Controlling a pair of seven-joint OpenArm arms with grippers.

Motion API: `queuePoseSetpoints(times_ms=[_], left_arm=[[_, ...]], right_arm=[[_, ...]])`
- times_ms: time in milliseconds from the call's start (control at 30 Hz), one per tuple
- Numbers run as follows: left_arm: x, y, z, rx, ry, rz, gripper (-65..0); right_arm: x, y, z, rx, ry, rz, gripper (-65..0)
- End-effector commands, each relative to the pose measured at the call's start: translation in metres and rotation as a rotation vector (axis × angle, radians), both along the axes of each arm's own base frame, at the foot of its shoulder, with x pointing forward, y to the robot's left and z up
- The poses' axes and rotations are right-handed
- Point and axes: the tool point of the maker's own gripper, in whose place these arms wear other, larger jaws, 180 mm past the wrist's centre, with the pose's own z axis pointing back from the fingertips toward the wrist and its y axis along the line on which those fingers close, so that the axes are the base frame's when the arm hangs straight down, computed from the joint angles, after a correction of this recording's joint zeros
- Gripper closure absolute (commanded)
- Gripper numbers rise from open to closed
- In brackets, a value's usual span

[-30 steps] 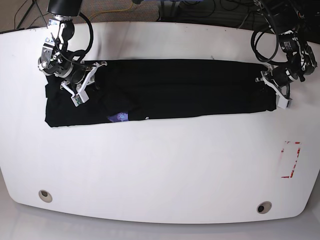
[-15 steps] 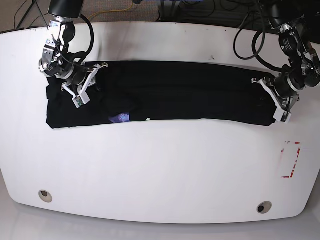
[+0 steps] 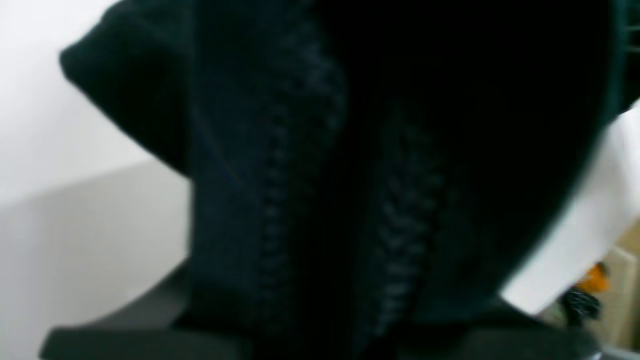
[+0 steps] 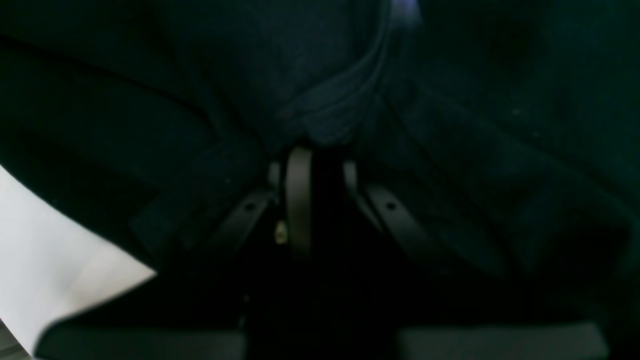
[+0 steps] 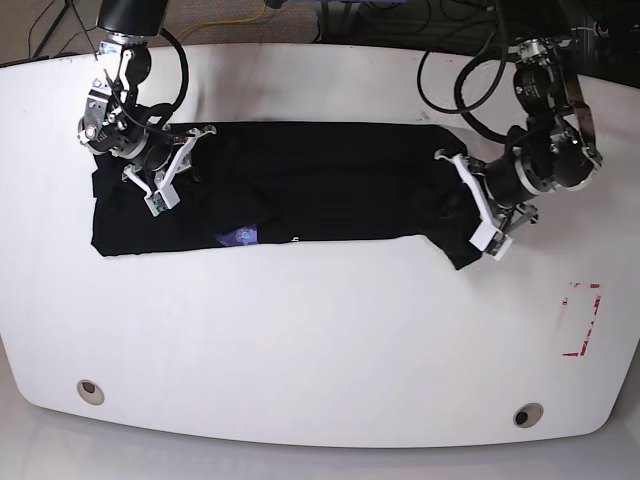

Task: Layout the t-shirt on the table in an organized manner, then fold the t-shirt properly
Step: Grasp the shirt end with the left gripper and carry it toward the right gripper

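Between both hands (image 5: 478, 205) lies the t-shirt (image 5: 300, 185).

No text could be read. The shirt (image 5: 300, 185) carried a tiny white mark beside its purple patch (image 5: 238, 235), too small to make out. The worktop (image 5: 320, 340) bore a red rectangular marking (image 5: 582, 318) without legible letters.
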Motion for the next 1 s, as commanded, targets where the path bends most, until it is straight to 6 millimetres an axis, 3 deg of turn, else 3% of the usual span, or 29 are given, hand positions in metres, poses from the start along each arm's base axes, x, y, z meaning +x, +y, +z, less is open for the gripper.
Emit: queuePoseSetpoints(times_ms=[0,400,967], left_arm=[[0.014,-0.016,0.02,-0.058,-0.057,-0.002,-2.2],[0.013,-0.079,0.007,-0.063,0.002,-0.045,-2.2],[0.016,-0.1,-0.006,-0.096,0.057,-0.049,-2.4]], right_arm=[[-0.011,-0.006,-0.013,-0.064,0.075,0.005,-5.5],[-0.012,-0.006,-0.014,-0.064,0.077,0.005,-5.5],[-0.012,-0.006,-0.014,-0.063,0.077,0.003,-5.4]])
